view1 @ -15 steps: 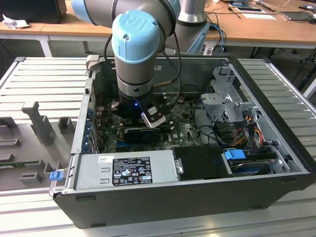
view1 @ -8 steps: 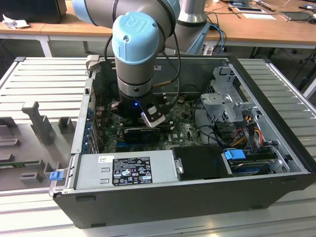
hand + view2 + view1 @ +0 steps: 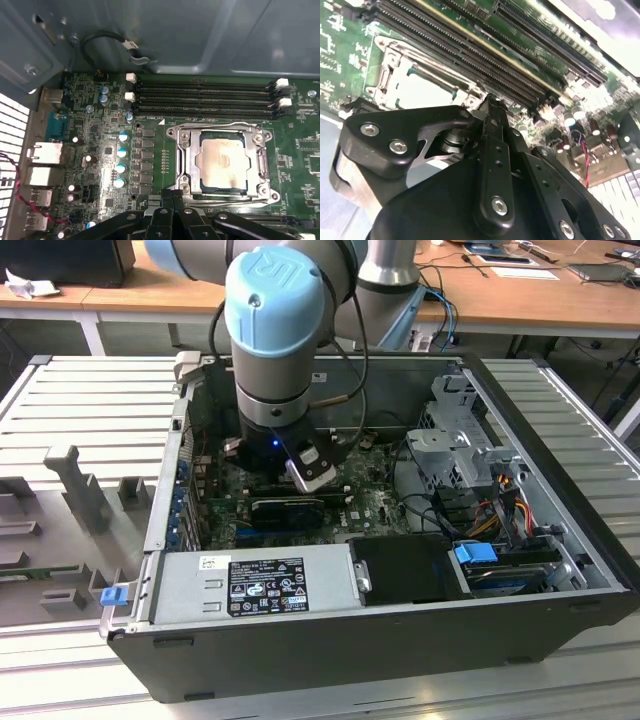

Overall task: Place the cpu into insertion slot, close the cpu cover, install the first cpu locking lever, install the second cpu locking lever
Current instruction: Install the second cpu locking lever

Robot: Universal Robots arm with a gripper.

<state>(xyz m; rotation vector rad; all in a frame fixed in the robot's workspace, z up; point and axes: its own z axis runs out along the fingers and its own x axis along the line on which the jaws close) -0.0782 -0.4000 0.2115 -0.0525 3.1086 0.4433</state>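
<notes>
The cpu sits under the closed cpu cover; the gripper (fingers together, empty) at its 8 o'clock suggests a lever step.

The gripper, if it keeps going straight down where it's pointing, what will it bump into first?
Probably the metal cpu cover at its near edge, closed over the cpu; the gripper points beside it, though depth is unclear.
</notes>
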